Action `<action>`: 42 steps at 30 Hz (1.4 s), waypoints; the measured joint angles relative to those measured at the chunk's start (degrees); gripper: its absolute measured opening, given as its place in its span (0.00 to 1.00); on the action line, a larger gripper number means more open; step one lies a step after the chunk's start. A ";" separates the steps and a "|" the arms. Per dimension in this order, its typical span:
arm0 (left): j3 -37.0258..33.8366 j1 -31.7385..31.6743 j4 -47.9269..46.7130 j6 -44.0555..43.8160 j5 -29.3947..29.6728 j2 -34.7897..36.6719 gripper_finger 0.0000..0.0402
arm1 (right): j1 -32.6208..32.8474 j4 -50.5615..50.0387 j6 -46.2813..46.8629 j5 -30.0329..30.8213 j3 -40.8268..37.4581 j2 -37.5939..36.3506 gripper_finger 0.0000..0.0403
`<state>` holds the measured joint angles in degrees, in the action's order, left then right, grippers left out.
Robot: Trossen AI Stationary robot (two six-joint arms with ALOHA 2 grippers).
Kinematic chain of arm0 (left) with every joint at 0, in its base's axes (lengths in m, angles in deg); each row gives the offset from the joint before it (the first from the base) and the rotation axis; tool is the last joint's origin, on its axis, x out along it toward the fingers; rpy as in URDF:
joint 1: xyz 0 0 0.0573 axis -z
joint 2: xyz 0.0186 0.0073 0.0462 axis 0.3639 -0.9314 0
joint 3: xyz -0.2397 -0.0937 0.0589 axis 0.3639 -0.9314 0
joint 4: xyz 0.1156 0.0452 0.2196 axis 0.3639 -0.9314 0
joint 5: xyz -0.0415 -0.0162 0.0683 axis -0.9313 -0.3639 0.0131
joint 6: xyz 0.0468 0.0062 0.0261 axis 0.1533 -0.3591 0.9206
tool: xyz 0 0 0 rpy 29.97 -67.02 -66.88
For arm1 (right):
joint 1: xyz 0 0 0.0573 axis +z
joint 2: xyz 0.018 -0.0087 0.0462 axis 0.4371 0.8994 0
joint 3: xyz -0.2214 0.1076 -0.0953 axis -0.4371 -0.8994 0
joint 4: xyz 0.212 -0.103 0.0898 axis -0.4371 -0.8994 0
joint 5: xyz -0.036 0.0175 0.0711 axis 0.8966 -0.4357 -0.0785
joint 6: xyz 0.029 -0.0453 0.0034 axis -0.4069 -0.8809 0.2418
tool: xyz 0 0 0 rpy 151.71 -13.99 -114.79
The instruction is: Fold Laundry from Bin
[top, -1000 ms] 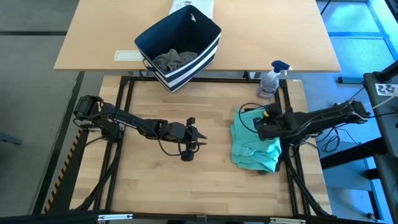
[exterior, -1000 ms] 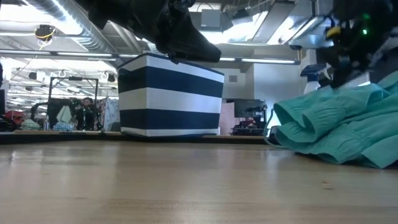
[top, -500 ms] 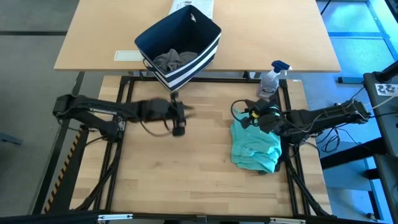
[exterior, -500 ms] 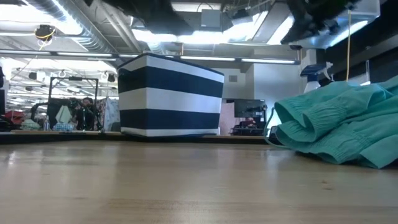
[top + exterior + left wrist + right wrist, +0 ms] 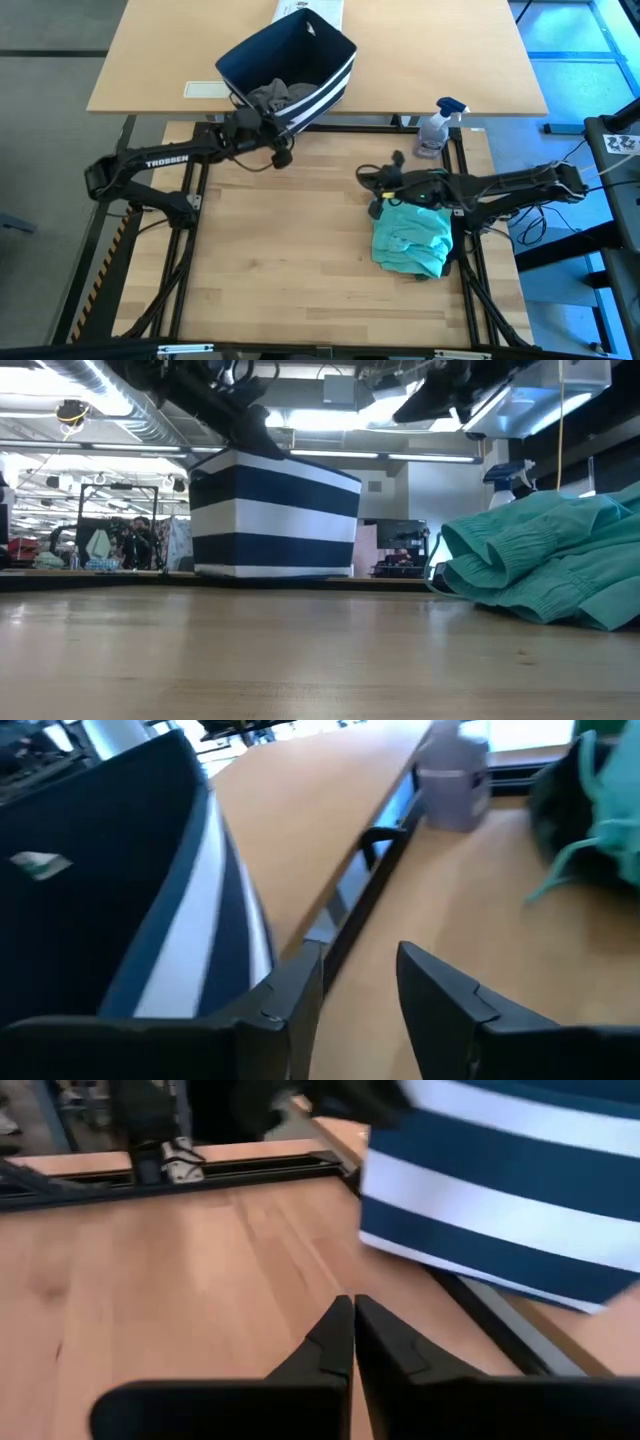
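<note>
The navy bin (image 5: pixel 285 65) with white stripes stands on the far table's near edge, with a grey garment (image 5: pixel 280 96) lying inside it. My left gripper (image 5: pixel 280 150) hovers just in front of the bin's near corner. It is open, with nothing between its fingers (image 5: pixel 300 982); the bin's wall (image 5: pixel 150 920) is beside them. A teal garment (image 5: pixel 410 238) lies bunched on the wooden table at the right. My right gripper (image 5: pixel 368 180) is shut and empty above the table, just left of the teal garment, pointing toward the bin (image 5: pixel 500 1200).
A spray bottle (image 5: pixel 437 128) stands at the table's far right corner. A black frame rail (image 5: pixel 370 870) runs between the two tables. A white printed box (image 5: pixel 310 12) sits behind the bin. Bare wood (image 5: pixel 290 250) spans the table's middle and near side.
My left gripper has swung from the table's middle toward the far edge and up to the bin's near corner. My right gripper has risen off the teal garment, gone toward the table's left and tipped from pointing down to nearly level. The teal garment has stayed put.
</note>
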<state>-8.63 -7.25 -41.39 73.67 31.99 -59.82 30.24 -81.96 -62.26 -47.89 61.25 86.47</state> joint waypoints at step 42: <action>17.45 -6.39 -19.48 8.78 8.88 -9.69 0.38 | -7.35 7.54 -7.55 -4.04 0.22 8.17 0.55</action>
<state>8.82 -13.64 -60.87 82.45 40.87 -69.51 22.89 -74.42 -69.82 -51.93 61.47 94.65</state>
